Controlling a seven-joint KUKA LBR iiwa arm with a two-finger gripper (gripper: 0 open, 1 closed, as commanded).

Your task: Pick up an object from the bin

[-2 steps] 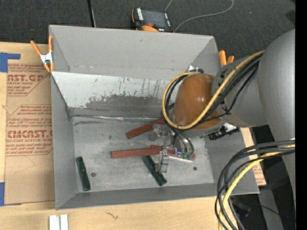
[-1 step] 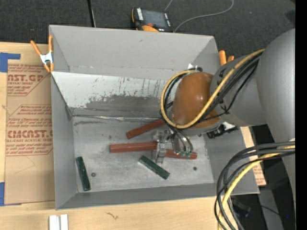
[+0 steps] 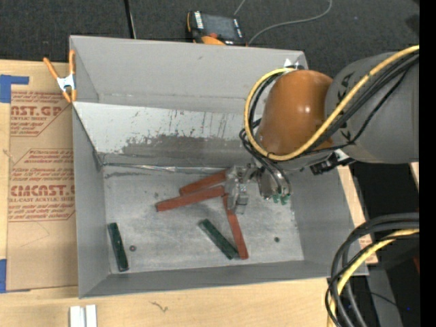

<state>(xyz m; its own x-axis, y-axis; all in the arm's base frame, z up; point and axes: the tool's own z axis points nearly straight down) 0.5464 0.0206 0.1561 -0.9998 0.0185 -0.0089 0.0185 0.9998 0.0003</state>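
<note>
While our gripper [image 3: 239,193] hangs low in the bin [image 3: 170,80], we cannot tell whether it is spread or pinching. Three reddish-brown sticks [image 3: 191,200] meet right beneath it. We judge them light, stiff and flat, so they are best pinched across the narrow edges near the end under the gripper. A dark green stick [image 3: 218,239] lies just beside it.
</note>
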